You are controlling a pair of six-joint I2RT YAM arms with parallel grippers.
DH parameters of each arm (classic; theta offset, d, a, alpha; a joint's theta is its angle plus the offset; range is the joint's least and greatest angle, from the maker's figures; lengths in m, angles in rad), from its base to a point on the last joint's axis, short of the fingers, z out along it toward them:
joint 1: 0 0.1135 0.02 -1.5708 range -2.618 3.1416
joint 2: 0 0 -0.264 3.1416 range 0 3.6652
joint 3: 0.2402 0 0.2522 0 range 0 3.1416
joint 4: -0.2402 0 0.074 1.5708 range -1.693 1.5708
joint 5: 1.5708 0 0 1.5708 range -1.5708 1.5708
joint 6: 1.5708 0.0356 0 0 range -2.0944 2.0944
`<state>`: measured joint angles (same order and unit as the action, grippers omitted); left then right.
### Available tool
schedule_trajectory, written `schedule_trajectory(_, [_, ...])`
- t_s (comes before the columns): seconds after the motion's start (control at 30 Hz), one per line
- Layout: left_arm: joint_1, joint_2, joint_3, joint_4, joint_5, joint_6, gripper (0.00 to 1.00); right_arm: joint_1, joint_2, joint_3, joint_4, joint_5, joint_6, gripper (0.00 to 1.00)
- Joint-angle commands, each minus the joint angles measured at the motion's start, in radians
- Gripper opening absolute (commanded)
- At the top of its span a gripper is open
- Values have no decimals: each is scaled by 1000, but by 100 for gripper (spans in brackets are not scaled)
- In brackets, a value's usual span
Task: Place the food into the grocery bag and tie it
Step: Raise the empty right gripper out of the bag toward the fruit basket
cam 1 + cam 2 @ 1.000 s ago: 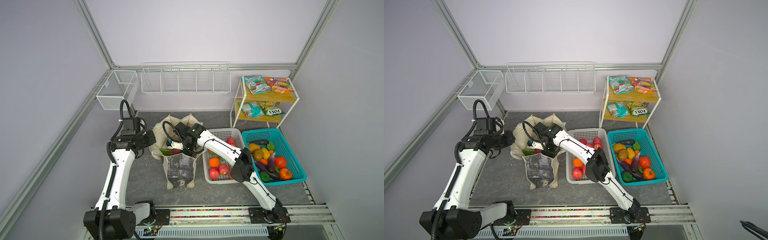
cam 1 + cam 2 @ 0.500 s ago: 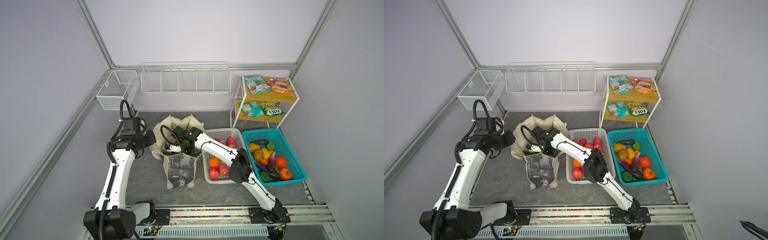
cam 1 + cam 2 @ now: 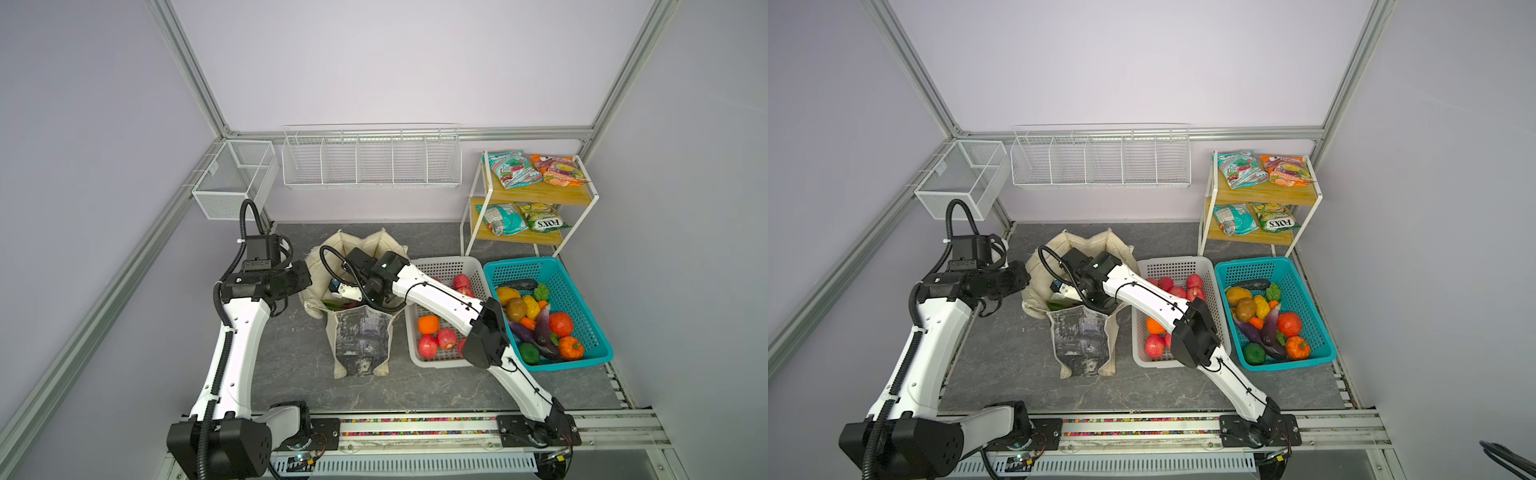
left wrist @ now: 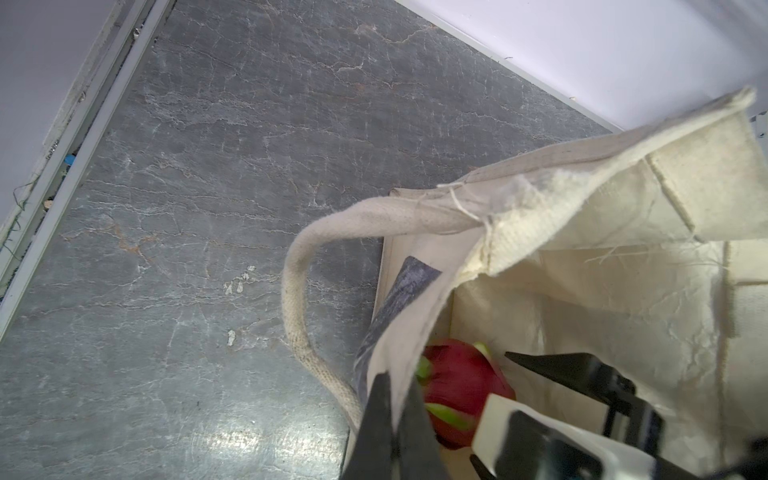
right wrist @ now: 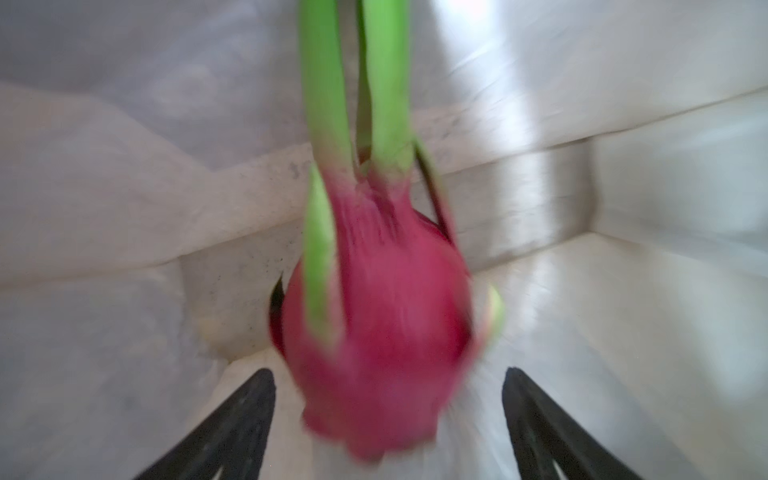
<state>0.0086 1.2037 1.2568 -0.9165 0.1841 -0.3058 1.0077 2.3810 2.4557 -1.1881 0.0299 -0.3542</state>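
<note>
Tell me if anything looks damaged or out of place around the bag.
The bag has a frayed rim, with loose threads where the handle joins it. Otherwise nothing stands out; the dragon fruit is inside the bag.

Bag (image 3: 361, 336) mouth crowded: right claw (image 5: 388, 372) deep inside, jaws spread, dragon fruit (image 5: 386, 316) loose between them. Left claw (image 4: 397, 380) pinches the bag's rim. White basket (image 3: 440, 362) just beside bag. Surface (image 3: 291, 365) left and front of bag open.
</note>
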Motion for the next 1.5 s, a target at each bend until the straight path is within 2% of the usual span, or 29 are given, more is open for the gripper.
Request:
schedule_trajectory(0.0, [8, -23, -13, 1, -1, 7, 0, 19, -113, 41, -6, 43, 35, 88])
schedule_trajectory(0.13, [8, -28, -24, 1, -5, 7, 0, 38, -185, 45, 19, 88, 59, 88])
schedule_trajectory(0.43, [8, -42, -39, -15, -15, 15, 0, 55, -337, 51, 79, 277, 150, 88])
schedule_trajectory(0.53, [8, -52, -36, -32, -12, 17, 0, 55, -396, 30, 90, 354, 209, 88])
schedule_trajectory(0.6, [8, -62, -34, -40, -15, 18, 0, 49, -445, -5, 95, 428, 285, 88])
schedule_trajectory(0.7, [8, -64, -27, -56, -23, 22, 0, 27, -522, -77, 83, 473, 404, 88])
schedule_trajectory(0.83, [8, -66, -18, -69, -35, 26, 0, -45, -629, -195, 26, 439, 606, 88])
schedule_trajectory(0.93, [8, -67, -13, -76, -49, 31, 0, -112, -738, -349, 20, 383, 736, 88])
schedule_trajectory(1.2, [8, -49, -11, -82, -63, 43, 0, -240, -1060, -824, 172, 301, 904, 91])
schedule_trajectory(1.33, [8, -51, -16, -75, -52, 44, 0, -279, -1135, -968, 188, 269, 954, 92])
schedule_trajectory(1.47, [8, -52, -19, -69, -41, 47, 0, -283, -1147, -1067, 206, 233, 979, 93])
